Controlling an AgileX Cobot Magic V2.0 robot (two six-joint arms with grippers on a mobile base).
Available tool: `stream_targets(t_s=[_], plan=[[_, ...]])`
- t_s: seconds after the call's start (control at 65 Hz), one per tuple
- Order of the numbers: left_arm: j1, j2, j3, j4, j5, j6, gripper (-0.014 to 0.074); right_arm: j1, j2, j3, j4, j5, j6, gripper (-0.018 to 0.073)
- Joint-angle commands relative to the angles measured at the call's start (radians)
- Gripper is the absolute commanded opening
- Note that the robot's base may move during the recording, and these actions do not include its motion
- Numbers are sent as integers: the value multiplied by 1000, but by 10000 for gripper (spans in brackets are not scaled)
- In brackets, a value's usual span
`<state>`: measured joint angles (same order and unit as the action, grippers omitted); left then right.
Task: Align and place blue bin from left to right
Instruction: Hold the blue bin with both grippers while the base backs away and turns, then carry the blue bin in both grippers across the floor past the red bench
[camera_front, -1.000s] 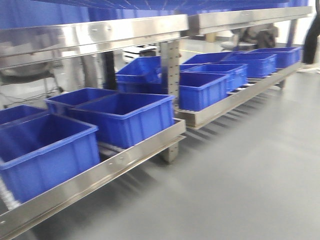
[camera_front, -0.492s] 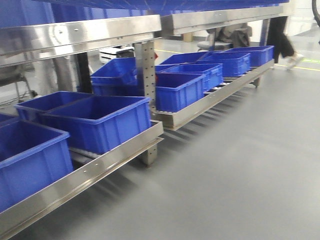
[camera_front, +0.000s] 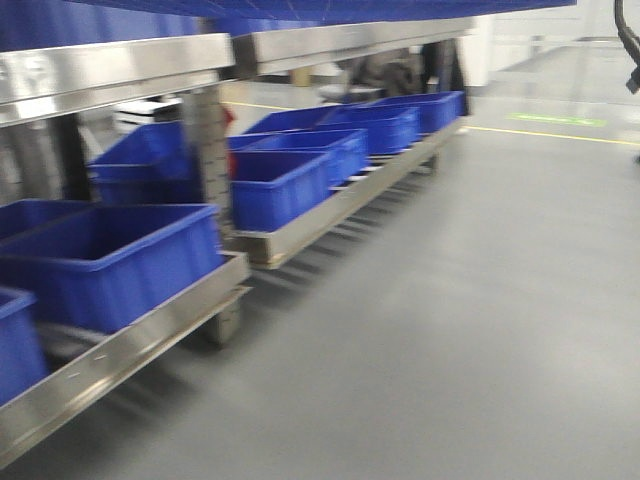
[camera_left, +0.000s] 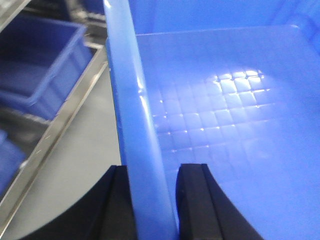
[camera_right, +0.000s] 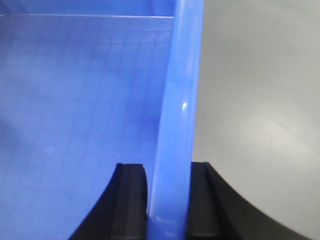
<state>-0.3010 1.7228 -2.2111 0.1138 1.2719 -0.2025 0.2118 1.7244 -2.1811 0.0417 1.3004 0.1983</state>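
Bin (camera_left: 225, 115): apart from the rack (camera_left: 55, 135), to the rack's right.
Left gripper (camera_left: 152, 200): clamped on the bin's wall nearest the rack.
Right gripper (camera_right: 170, 200): clamped on the wall farthest from the rack.

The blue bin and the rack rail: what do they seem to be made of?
Likely the blue bin is moulded plastic, glossy: its rim shines, its floor bears a moulded grid. Likely the rack rail is brushed stainless steel: grey, soft reflections, though blurred.

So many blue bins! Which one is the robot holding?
The blue bin filling both wrist views: the left gripper and right gripper each clamp its rim. The other bins sit on the steel rack.
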Motion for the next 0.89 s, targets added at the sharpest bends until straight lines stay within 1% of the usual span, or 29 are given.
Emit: stream_targets(t_s=[0.0,0.877], plan=[[3,-32,-16,30,-73,16,-18,-11,-18,-20,-66,-79,-27,-75],[3,-32,-16,30,-73,16,-18,-11,-18,-20,-66,-79,-27,-75]])
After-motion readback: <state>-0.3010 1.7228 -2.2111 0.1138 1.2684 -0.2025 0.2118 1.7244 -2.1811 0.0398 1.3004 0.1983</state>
